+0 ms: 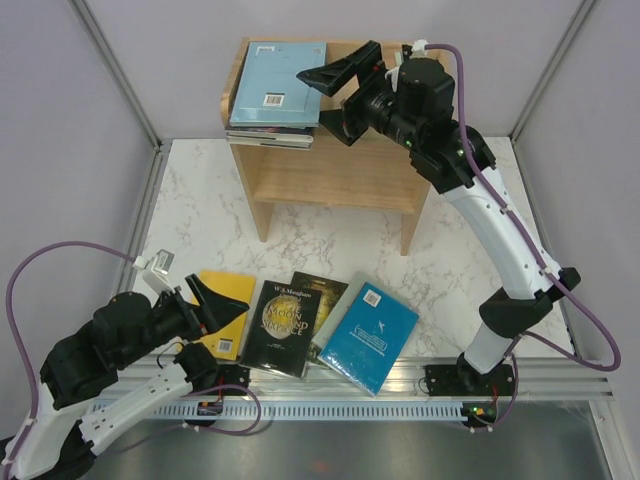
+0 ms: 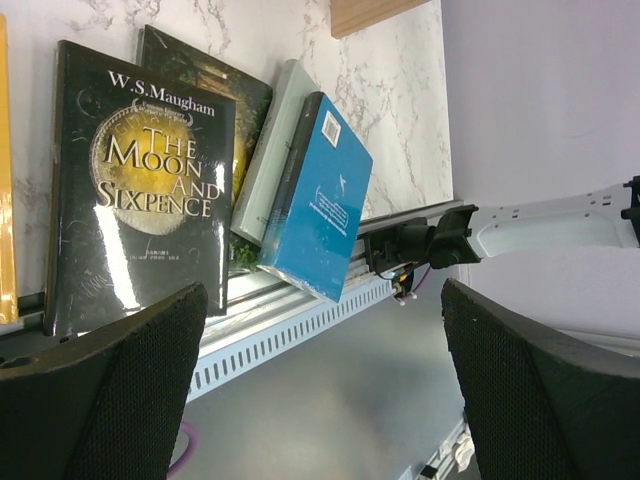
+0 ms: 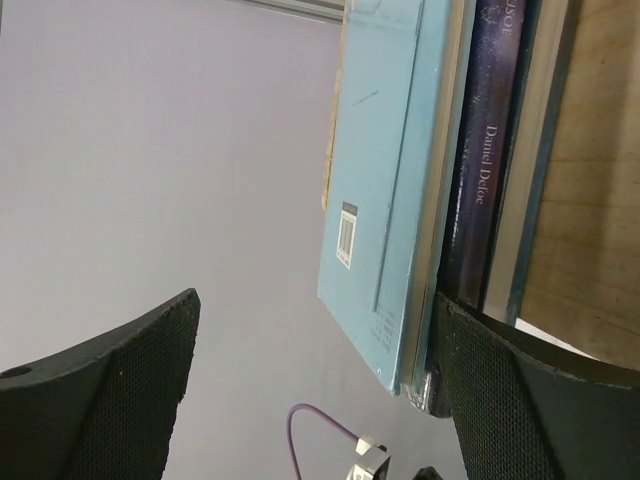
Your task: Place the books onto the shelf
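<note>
1. Stack [image 1: 275,85] of books: flat on shelf [image 1: 330,180] top, left end, long axis front to back.
2. Your right gripper [image 3: 315,300] stands wide beside it; left gripper [image 2: 320,300] wide.
3. Five books [image 1: 285,325] lie on table [image 1: 200,220].

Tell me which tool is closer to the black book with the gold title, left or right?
Left. The left tool hovers open over the yellow book, right beside the black book; the right tool is far off at the top of the shelf.

The left arm [image 1: 120,415] and right arm [image 1: 500,225] are white shells with black joints. Each carries a purple cable [image 1: 80,246]; end effector fingers [image 2: 110,400] are textured black.
</note>
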